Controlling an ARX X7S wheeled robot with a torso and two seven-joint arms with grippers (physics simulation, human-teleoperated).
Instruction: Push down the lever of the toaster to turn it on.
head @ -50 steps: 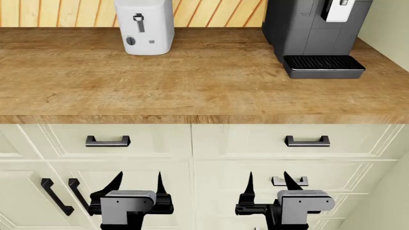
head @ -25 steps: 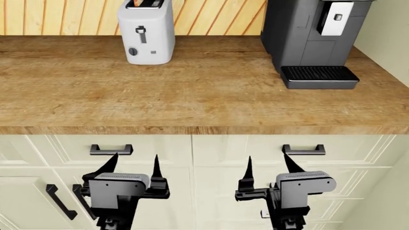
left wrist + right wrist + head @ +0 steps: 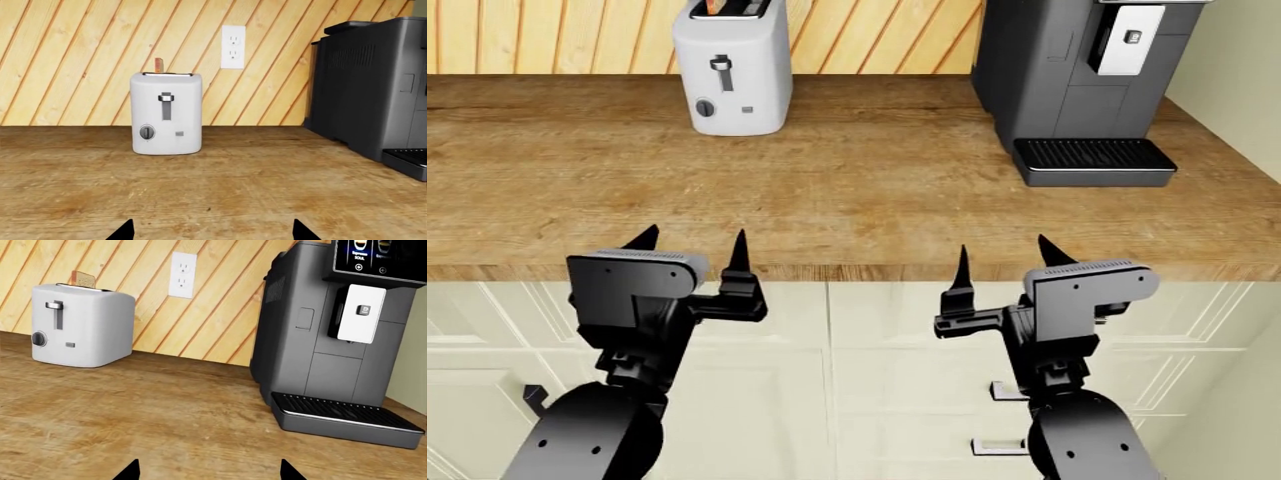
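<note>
The white toaster (image 3: 734, 70) stands at the back left of the wooden counter (image 3: 827, 180), with toast in its slot. Its small dark lever (image 3: 718, 65) sits at the top of a vertical black slot, above the round dial (image 3: 705, 107). The toaster also shows in the left wrist view (image 3: 167, 114) with its lever (image 3: 166, 97), and in the right wrist view (image 3: 81, 325). My left gripper (image 3: 691, 242) and right gripper (image 3: 1004, 254) are both open and empty at the counter's front edge, far from the toaster.
A large dark grey coffee machine (image 3: 1081, 80) with a drip tray (image 3: 1094, 160) stands at the back right. A white wall socket (image 3: 233, 47) is on the slatted wooden wall. Cream cabinet drawers (image 3: 868, 330) lie below the counter.
Both grippers have risen from in front of the cabinet drawers to the level of the counter's front edge. The head view tilted up a second ago and has since held still.
</note>
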